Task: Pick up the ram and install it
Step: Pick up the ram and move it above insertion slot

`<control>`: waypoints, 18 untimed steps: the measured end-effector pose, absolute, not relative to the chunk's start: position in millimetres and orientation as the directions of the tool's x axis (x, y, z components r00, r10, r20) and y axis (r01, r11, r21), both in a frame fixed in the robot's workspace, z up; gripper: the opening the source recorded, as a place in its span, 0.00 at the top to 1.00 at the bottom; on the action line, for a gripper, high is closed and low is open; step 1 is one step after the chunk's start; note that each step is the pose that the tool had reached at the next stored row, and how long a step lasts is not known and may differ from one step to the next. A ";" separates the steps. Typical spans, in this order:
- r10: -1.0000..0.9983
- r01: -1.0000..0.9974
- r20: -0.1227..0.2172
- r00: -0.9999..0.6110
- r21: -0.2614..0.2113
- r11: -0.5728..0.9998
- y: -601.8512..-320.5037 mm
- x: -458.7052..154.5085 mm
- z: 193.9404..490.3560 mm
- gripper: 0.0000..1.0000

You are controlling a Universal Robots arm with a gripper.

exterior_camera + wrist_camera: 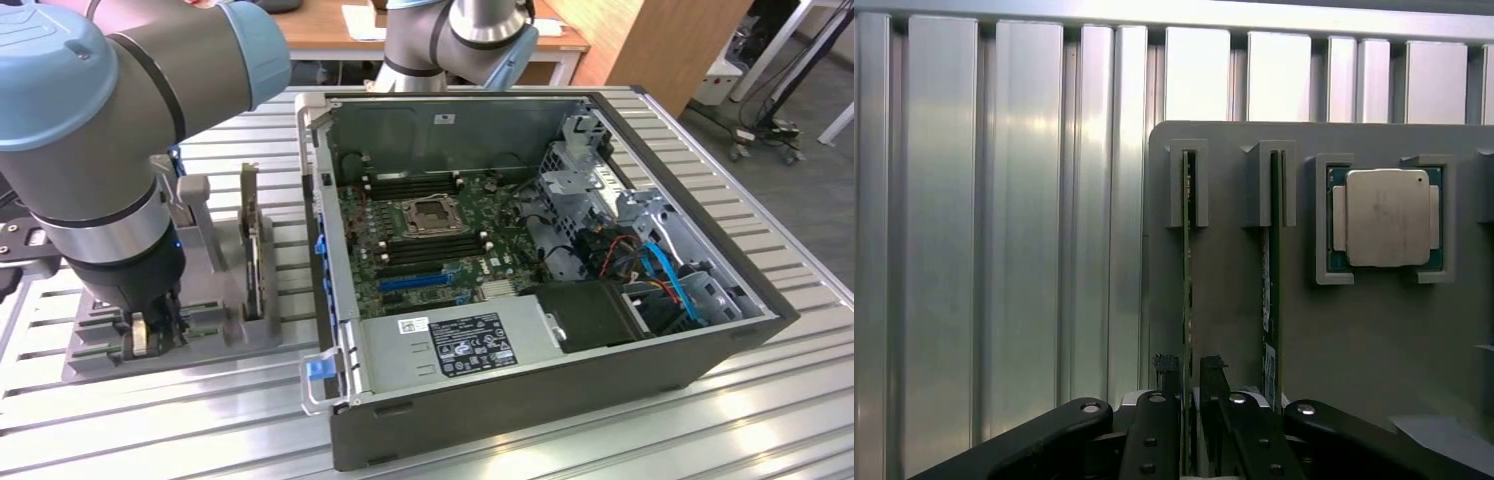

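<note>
Table: bare silver metal, ribbed in parallel slats. Holder: plain matt grey.

The ram: dark green along its edge. Second stick: green, with a white sticker strip. Processor: silver lid on a green board.

Gripper: black, with silver screw heads. Arm: silver-grey tubes and pale blue joint caps.

Computer case: dark grey. Motherboard: green, with one blue slot. Cables and latch: blue. Power supply: silver, with a black label printed in white.

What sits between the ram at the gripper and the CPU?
In the wrist view, a second ram stick, standing on edge in the holder, lies between the ram at the gripper and the CPU.
</note>
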State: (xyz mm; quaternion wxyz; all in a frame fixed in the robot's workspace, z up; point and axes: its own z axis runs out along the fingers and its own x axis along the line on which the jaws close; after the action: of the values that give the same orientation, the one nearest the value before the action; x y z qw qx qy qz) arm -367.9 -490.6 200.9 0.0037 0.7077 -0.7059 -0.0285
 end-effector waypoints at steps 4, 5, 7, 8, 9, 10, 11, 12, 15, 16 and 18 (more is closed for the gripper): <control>-0.999 -0.999 -0.035 0.002 0.046 -0.003 -490.6 -368.3 201.0 0.77; -0.999 -0.999 -0.035 0.002 0.046 -0.003 -490.6 -368.3 201.0 0.77; -0.999 -0.999 -0.035 0.002 0.046 -0.003 -490.6 -368.3 201.0 0.77; -0.999 -0.999 -0.035 0.002 0.046 -0.003 -490.6 -368.3 201.0 0.77; -0.999 -0.999 -0.035 0.002 0.046 -0.003 -490.6 -368.3 201.0 0.77; -0.999 -0.999 -0.035 0.002 0.046 -0.003 -490.6 -368.3 201.0 0.77; -0.999 -0.999 -0.035 0.002 0.046 -0.003 -490.6 -368.3 201.0 0.77; -0.999 -0.999 -0.035 0.002 0.046 -0.003 -490.6 -368.3 201.0 0.77; -0.999 -0.999 -0.035 0.002 0.046 -0.003 -490.6 -368.3 201.0 0.85; -0.999 -0.999 -0.035 0.002 0.046 -0.003 -490.6 -368.3 201.0 0.85; -0.999 -0.999 -0.035 0.002 0.046 -0.003 -490.6 -368.3 201.0 0.89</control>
State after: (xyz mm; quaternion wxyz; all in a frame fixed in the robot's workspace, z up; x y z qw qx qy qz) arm -368.3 -490.6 201.0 0.0038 0.7077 -0.7059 -0.0285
